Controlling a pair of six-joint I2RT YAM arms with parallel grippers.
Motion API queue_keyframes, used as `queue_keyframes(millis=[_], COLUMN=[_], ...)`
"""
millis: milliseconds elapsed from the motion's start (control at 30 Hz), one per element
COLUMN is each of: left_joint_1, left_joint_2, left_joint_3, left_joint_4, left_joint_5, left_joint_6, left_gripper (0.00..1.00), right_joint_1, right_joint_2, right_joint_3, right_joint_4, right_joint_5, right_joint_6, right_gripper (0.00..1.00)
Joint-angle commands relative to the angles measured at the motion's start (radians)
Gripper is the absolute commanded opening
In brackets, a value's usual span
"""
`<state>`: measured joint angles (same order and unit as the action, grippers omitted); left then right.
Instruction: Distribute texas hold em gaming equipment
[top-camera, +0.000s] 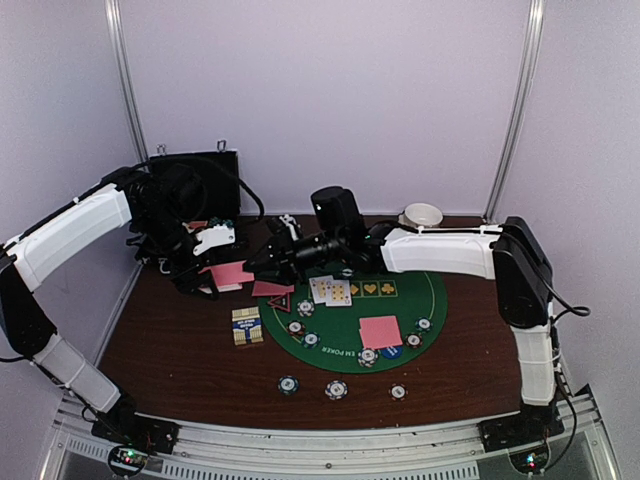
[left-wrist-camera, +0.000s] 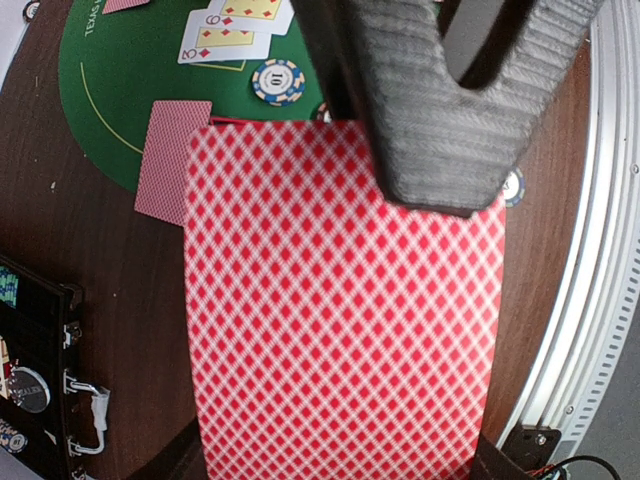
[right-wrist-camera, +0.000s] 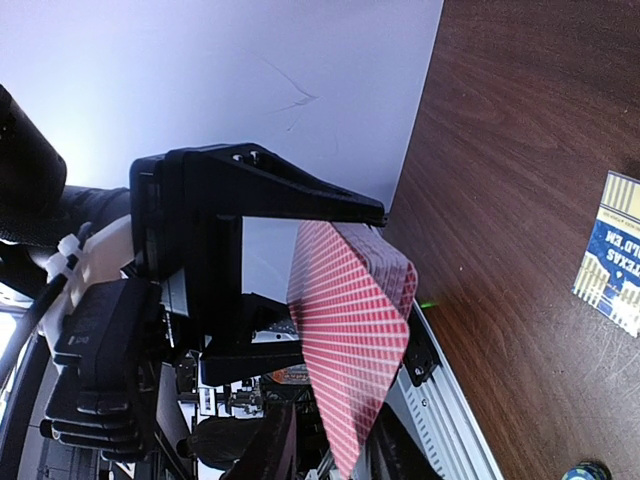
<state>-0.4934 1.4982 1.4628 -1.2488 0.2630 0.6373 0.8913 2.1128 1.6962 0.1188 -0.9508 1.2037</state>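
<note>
Brown tabletop (top-camera: 180, 350), black case (top-camera: 222, 180) behind: left pincer (left-wrist-camera: 435, 190) clamps pink-backed cards (left-wrist-camera: 340, 320); right pincer (top-camera: 256, 265) alongside, grip unclear.

Soft, even light fills the overhead view, leaving the dark table (top-camera: 180, 340) dim, with only faint shadows. From the left wrist, the near cards (left-wrist-camera: 340, 320) look slightly soft. The right wrist view has a bright, washed-out wall (right-wrist-camera: 250, 70) and murky black shadows below.

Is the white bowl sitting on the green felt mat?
No, the white bowl stands at the far edge of the brown table, beyond the green mat.
</note>
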Motion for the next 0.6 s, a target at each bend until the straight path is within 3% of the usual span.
queue_keyframes(millis=[0, 567], left_joint_1=[0.007, 0.007], left_joint_2=[-0.005, -0.006], left_joint_3=[0.024, 0.016], left_joint_4=[0.017, 0.021], left_joint_5=[0.000, -0.012], left_joint_6=[0.002, 0.005], left_gripper=[0.00, 0.00], right_joint_1=[0.000, 0.008], right_joint_2=[-0.039, 0.013], right_joint_3=[-0.016, 0.015], right_joint_4=[0.050, 0.137], right_joint_5=[-0.020, -0.040], right_joint_6=[0.031, 0.119], right_gripper=[0.25, 0.18])
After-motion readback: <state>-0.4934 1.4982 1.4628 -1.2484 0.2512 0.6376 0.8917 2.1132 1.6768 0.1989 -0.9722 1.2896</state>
